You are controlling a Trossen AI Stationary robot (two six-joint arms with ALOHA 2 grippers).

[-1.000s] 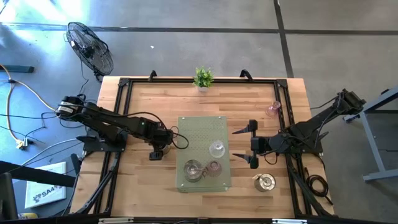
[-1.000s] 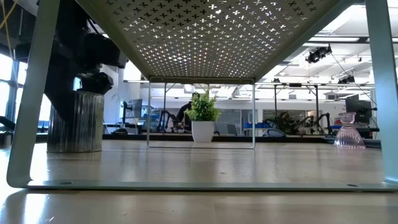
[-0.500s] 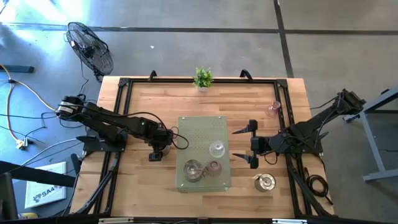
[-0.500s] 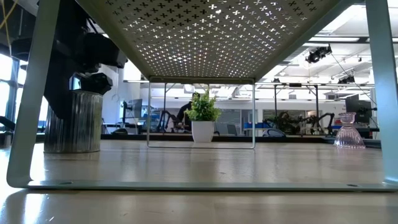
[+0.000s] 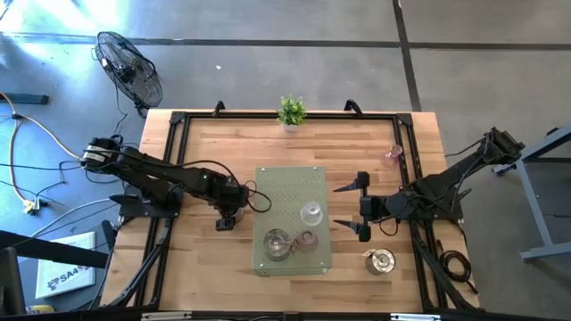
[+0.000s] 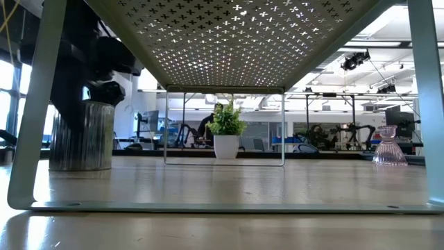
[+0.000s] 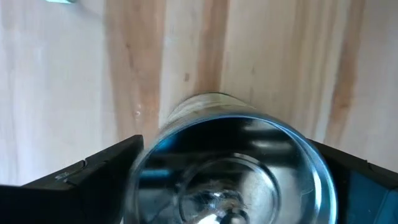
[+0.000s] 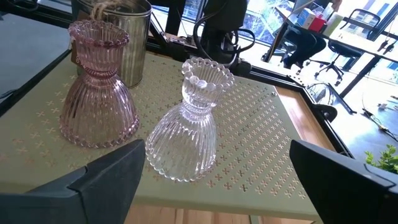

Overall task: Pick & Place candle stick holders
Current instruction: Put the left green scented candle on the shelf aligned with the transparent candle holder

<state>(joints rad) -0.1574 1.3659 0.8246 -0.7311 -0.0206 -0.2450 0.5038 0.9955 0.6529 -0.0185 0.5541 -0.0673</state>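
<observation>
A ribbed silver candle stick holder [image 6: 82, 136] stands upright on the wooden table, left of a green perforated stand [image 5: 290, 183]. My left gripper [image 5: 225, 217] is above it, pointing down and open, one finger on each side of its rim [image 7: 205, 106]. On the stand are a clear glass holder [image 8: 189, 124], a pink one [image 8: 93, 93] and a silver one [image 5: 277, 242]. My right gripper [image 5: 360, 207] hangs open and level to the stand's right, holding nothing. Another silver holder [image 5: 379, 260] and a pink one [image 5: 393, 156] stand on the table. My left gripper straddles the silver holder's open top from above, its fingers [image 7: 93, 171] beside the round wall. I cannot tell whether they touch the wall. The holder stands on its base on the table.
A small potted plant [image 5: 291, 111] stands at the middle of the far edge. Black rails [image 5: 174, 152] frame the tabletop. Bare wood lies between the stand and the far edge. A floor fan [image 5: 129, 71] stands beyond the table's far left corner.
</observation>
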